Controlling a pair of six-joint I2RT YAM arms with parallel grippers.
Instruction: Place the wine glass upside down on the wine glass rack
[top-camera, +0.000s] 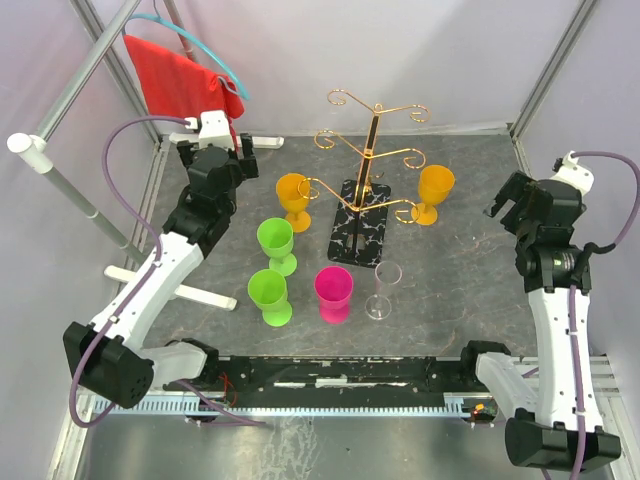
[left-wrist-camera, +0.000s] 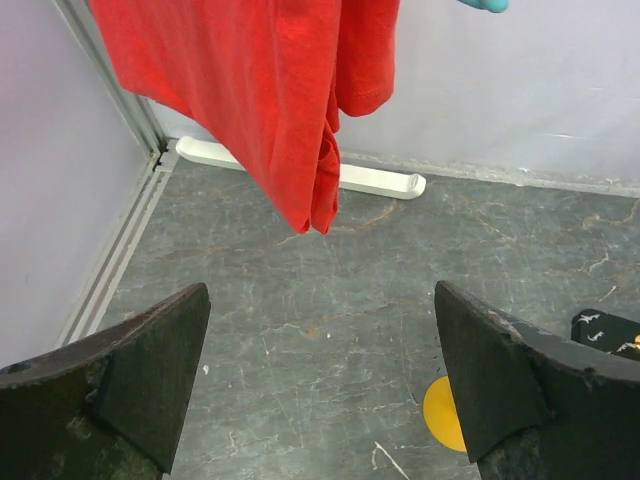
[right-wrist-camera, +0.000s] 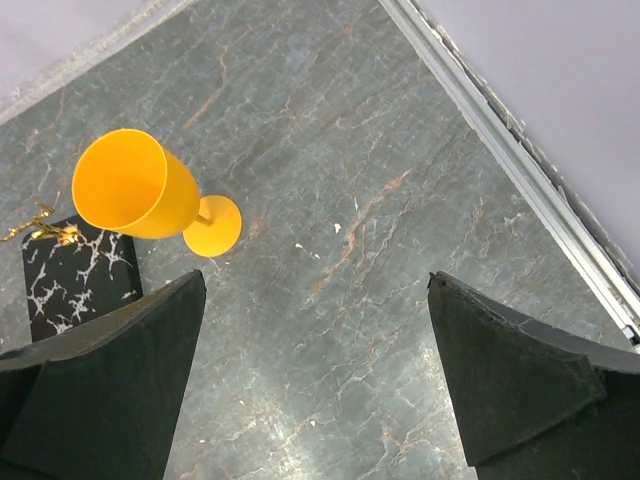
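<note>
The wine glass rack (top-camera: 372, 150), gold wire on a black marble base (top-camera: 358, 225), stands mid-table. A clear wine glass (top-camera: 383, 290) stands upright just in front of the base, right of a pink goblet (top-camera: 334, 292). Two green goblets (top-camera: 275, 243) and two orange ones (top-camera: 293, 194) stand around the rack, all upright. My left gripper (top-camera: 243, 155) is open at the back left, and in its own view the gripper (left-wrist-camera: 320, 288) holds nothing. My right gripper (top-camera: 508, 200) is open at the right. Its own view shows this gripper (right-wrist-camera: 316, 277) over bare table, near an orange goblet (right-wrist-camera: 130, 185).
A red cloth (top-camera: 180, 80) hangs on a blue hanger at the back left, close ahead of the left gripper as the red cloth (left-wrist-camera: 260, 90). A white stand (top-camera: 170, 285) lies along the left edge. Walls and metal rails close in the table.
</note>
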